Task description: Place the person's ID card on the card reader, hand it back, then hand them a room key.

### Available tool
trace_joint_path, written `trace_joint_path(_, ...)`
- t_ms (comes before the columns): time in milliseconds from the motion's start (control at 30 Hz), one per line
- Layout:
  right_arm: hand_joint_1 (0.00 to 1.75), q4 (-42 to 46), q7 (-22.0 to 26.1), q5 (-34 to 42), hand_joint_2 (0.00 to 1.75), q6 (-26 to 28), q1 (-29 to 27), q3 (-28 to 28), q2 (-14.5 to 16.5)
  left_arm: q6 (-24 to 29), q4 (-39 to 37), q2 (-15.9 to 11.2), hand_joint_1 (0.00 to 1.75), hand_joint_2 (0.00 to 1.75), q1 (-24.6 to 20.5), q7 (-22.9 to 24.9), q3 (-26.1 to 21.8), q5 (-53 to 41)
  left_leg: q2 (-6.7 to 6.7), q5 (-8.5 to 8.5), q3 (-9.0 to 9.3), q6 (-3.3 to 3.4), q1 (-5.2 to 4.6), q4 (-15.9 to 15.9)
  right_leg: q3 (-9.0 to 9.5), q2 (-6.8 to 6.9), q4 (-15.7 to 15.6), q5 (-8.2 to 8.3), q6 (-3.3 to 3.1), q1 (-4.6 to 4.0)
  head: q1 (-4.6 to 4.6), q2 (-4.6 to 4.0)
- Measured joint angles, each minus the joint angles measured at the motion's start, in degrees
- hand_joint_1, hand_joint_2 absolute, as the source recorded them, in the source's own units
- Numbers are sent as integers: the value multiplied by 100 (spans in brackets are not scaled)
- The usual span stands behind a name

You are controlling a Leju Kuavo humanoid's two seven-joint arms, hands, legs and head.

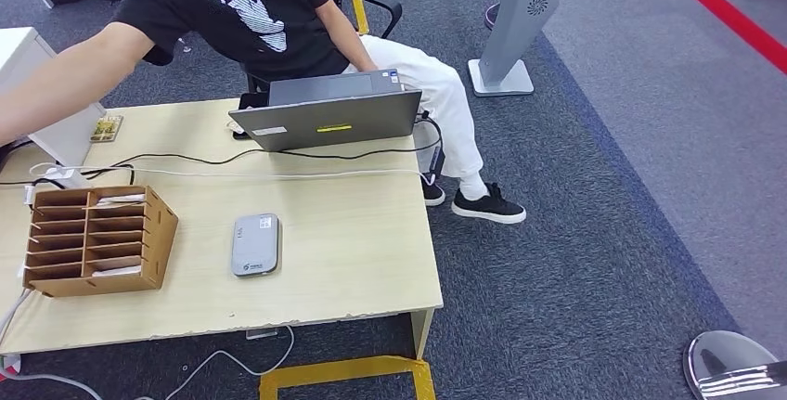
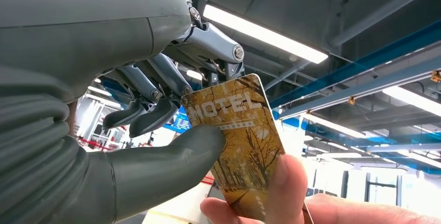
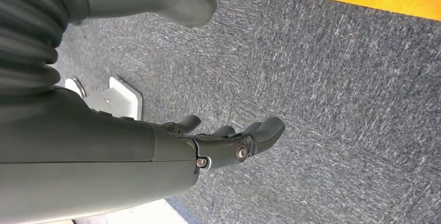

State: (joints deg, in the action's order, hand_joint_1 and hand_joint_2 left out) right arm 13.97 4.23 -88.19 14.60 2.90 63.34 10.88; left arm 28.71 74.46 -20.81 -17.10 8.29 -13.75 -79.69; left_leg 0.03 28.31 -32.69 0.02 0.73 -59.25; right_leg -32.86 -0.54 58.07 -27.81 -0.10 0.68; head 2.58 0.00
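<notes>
Left hand [image 2: 156, 125] raised toward the ceiling lights, thick grey thumb pressed on the face of a golden-yellow room key card printed with autumn trees and the word HOTEL [image 2: 240, 146], darker fingers [image 2: 151, 117] curled behind the card's upper edge. Clamped on the card, then, thumb in front and fingers behind. At the card's lower end, toward five o'clock in the left wrist view, a person's hand [image 2: 291, 203] pinching the same card, thumb laid across its face. Both hands touching the card at once.

Right hand [image 3: 229, 141] hanging over dark grey carpet, fingers loosely apart and slightly bent, nothing between them.

On the pale wooden desk [image 1: 353, 261] in the head view: a small grey rounded card reader [image 1: 255, 244] lying flat near the middle, nothing resting on top. At nine o'clock from the reader, just beside it, a brown cardboard rack of slots [image 1: 97, 240]. At twelve o'clock, at the desk's far edge, an open grey laptop [image 1: 327, 120] with its back turned this way, black and white cables running across the desk in front of it. Behind the laptop, a seated person in a black printed T-shirt and white trousers [image 1: 278, 10], one arm stretched out toward nine o'clock past the frame's edge.
</notes>
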Motion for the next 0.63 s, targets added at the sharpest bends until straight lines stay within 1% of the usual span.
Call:
trace_joint_path(33, 0, 0, -2, 0, 175, -1, 0, -1, 0, 7, -29, 3, 175, 175, 0, -11, -5, 0, 0, 0, 0, 0, 0, 0, 0, 0, 0, 0, 0, 0, 0, 0)
trace_joint_path(167, 0, -2, -6, -1, 175, 1, 1, -4, 0, 28, -107, 25, 0, 175, -3, -99, -10, 123, 0, 0, 0, 0, 0, 0, -1, 0, 0, 0, 0, 0, -1, 0)
trace_joint_path(433, 0, -2, -26, -39, 175, 19, 10, -26, 0, 1, -135, 208, 0, 175, -100, -346, -7, 532, -1, 0, 2, 0, 0, 0, -1, 1, 0, 0, 0, 0, 1, 0)
trace_joint_path(633, 0, -8, -70, -70, 175, 60, 17, -39, 0, 233, 150, 497, 0, 175, -83, -753, 85, 923, -2, 0, 2, 0, -1, -1, 2, 2, -1, 1, 0, 1, 1, 0)
